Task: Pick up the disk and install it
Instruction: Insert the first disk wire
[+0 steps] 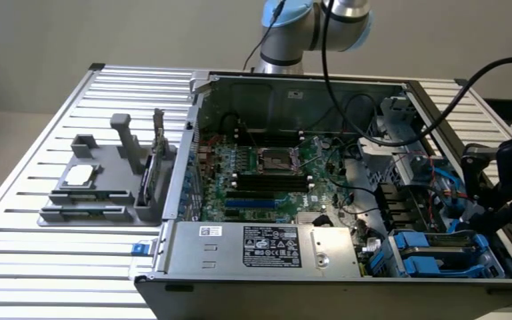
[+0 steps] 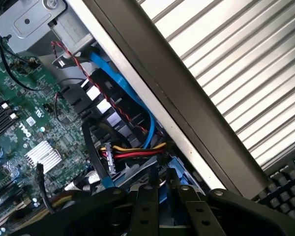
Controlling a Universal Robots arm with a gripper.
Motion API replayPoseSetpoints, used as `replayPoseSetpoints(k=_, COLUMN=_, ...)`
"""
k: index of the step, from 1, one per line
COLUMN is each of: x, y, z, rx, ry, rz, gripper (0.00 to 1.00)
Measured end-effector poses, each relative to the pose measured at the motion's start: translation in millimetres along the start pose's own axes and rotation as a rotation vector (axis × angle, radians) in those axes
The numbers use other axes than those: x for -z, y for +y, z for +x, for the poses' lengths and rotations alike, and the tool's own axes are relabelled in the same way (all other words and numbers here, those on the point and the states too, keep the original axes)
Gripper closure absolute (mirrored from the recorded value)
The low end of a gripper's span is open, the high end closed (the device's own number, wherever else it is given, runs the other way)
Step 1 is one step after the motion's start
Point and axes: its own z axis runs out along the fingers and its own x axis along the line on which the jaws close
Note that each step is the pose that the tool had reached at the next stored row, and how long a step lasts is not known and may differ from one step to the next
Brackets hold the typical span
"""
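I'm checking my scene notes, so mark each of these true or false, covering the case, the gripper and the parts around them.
1. The computer case lies open, with the motherboard exposed. True.
2. The gripper hangs over the grey fixture. False: it is at the case's side on the exterior view's right, by the blue drive frames.
3. A blue cable runs along the case wall. True.
4. The labelled power-supply box stands on the slatted table outside the case. False: it sits inside the case.
5. A keyboard lies outside the case. True.
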Motion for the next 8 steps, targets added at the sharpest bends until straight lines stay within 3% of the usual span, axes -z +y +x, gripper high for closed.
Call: replayPoseSetpoints(k=8, x=-2.1, y=0.1, z=-0.2, rx=-0.101, ry=-0.0001, rz=0.0005, gripper=0.79)
